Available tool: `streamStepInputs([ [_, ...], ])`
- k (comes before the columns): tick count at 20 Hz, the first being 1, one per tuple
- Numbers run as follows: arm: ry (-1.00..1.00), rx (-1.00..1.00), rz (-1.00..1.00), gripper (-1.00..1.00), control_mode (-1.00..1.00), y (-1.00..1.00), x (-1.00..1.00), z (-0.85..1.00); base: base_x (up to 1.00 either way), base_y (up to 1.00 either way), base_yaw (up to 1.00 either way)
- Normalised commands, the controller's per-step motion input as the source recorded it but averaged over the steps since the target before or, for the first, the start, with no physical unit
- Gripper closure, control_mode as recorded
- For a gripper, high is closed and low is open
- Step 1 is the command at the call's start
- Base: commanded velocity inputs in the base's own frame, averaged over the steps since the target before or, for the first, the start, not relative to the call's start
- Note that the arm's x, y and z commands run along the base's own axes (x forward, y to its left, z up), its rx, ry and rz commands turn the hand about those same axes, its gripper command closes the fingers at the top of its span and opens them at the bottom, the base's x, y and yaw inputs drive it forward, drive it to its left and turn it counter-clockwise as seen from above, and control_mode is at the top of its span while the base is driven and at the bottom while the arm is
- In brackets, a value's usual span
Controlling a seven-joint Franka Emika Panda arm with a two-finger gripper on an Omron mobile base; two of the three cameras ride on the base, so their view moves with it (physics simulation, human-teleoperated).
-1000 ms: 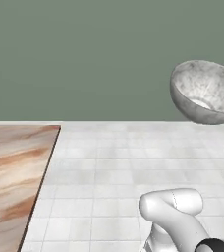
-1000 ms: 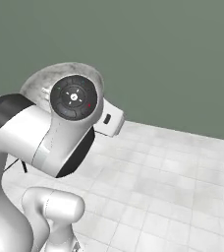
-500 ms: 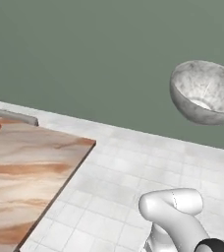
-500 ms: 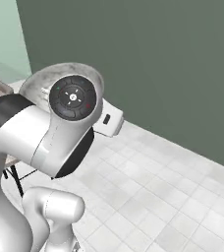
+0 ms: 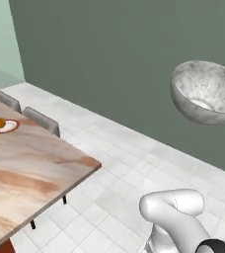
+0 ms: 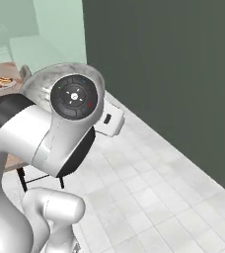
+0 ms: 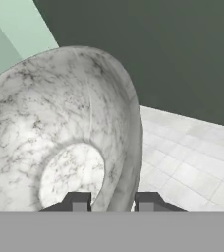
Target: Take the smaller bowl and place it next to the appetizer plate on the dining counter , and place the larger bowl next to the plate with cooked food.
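Claw [image 7: 109,201] pinches marbled bowl [image 5: 206,93] by rim, carried high over floor, right of dining worktop [image 5: 30,168]. Keep bowl level, approach slow; which plate [image 5: 5,126] unclear.

So the arm is folded up high here, elbow bent, its white links stacked over the base with the big round dark joint cap facing the right base camera. The wrist is raised well above the floor. The pincer [image 7: 109,201] has its two dark fingertips [image 7: 77,201] clamped either side of the marbled bowl [image 7: 60,142] wall, one inside and one outside, carrying it tilted in mid-air.
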Motion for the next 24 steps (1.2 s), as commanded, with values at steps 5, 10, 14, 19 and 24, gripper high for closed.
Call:
streamStepInputs([
  [5,0.00,0.00,0.00,1.00,1.00,0.00,0.00,0.00,1.00,-0.72,0.58],
  [10,0.00,0.00,0.00,1.00,1.00,0.00,0.00,0.00,1.00,-0.73,0.58],
  [14,0.00,0.00,0.00,1.00,1.00,0.00,0.00,0.00,1.00,-0.64,0.53],
  [19,0.00,0.00,0.00,1.00,1.00,0.00,0.00,0.00,1.00,-0.61,0.50],
  [24,0.00,0.00,0.00,1.00,1.00,0.00,0.00,0.00,1.00,-0.63,0.51],
])
